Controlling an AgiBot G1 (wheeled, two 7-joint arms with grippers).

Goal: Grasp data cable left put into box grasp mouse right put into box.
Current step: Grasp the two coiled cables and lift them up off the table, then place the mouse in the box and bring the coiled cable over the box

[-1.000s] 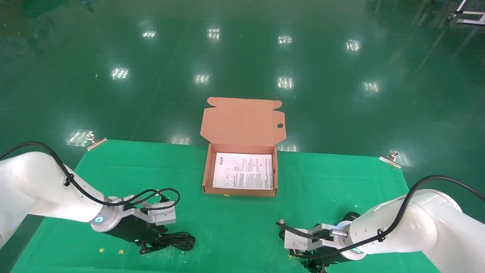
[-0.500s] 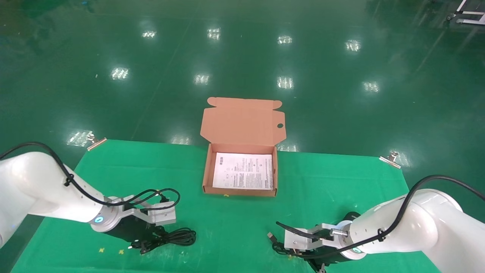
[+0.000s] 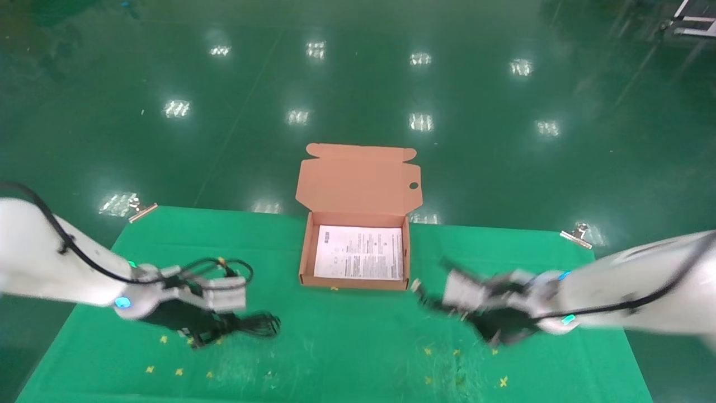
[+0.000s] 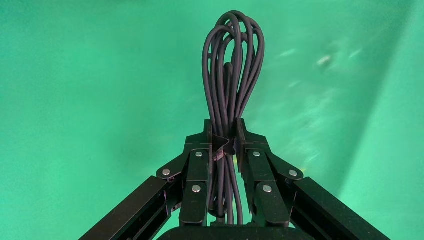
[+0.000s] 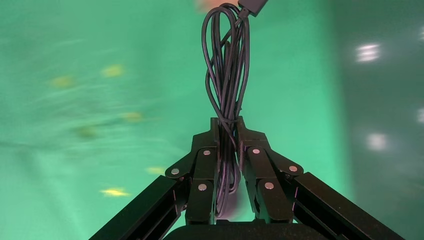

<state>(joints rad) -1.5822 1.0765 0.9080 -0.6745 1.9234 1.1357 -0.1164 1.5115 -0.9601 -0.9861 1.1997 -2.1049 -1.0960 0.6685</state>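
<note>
The data cable (image 4: 232, 60), a black flat coil, sticks out from between the fingers of my left gripper (image 4: 224, 131), which is shut on its tied middle. In the head view this cable (image 3: 260, 324) hangs just above the green mat at the front left, under my left gripper (image 3: 224, 327). My right gripper (image 5: 227, 127) is shut on the mouse's bundled cord (image 5: 227, 65), its USB plug (image 5: 252, 5) at the far end. The mouse's body is hidden. In the head view my right gripper (image 3: 442, 307) is right of the open box (image 3: 305, 257).
The box's lid (image 3: 358, 184) stands open at the back, and a white printed sheet (image 3: 361, 252) lies inside. The green mat (image 3: 347, 347) is held by metal clips (image 3: 140, 210) (image 3: 576, 234) at its far corners. Beyond it is glossy green floor.
Both arms have risen. The left one lifted the cable off the mat and drew slightly left. The right one carried the cord up and forward, close to the box's right front corner.
</note>
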